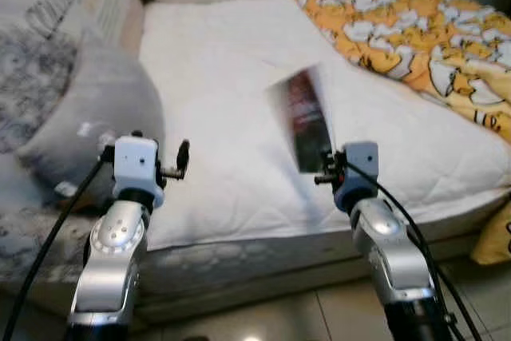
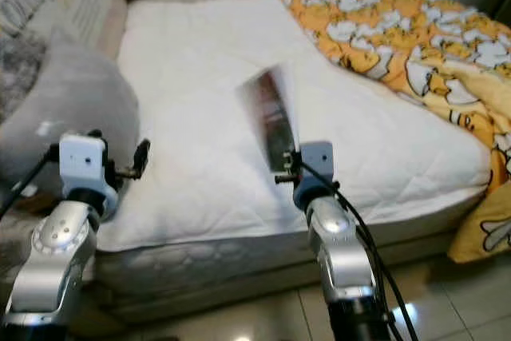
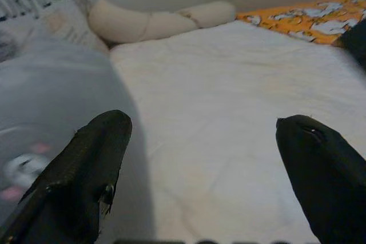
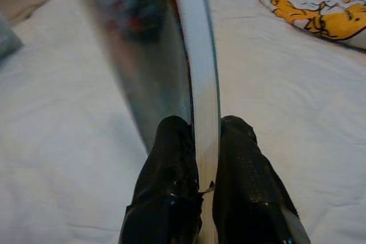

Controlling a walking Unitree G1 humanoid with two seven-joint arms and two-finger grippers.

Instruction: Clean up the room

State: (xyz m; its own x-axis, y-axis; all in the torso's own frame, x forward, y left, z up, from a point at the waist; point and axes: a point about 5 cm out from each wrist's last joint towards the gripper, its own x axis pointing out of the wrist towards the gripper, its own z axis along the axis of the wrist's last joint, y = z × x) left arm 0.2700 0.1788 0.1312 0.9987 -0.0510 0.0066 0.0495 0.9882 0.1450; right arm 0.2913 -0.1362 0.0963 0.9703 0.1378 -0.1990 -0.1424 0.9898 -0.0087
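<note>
White mattress (image 1: 215, 117) filled mid-frame in the eye views; my right gripper (image 1: 326, 167) held a book (image 1: 306, 121) above it at centre, cover blurred. Tidying was, I judged, barely begun. Left wrist view: my left gripper (image 3: 200, 170) was spread, empty. Right wrist view: fingers (image 4: 168, 181) pinched the book's edge.

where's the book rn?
The book is clamped in the right gripper, held over the white mattress, with the orange blanket to its right.

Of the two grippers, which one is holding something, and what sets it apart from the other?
The right gripper: its fingers are clamped on the edge of a book, held above the white mattress. The left gripper is open, with nothing between its fingers.
</note>
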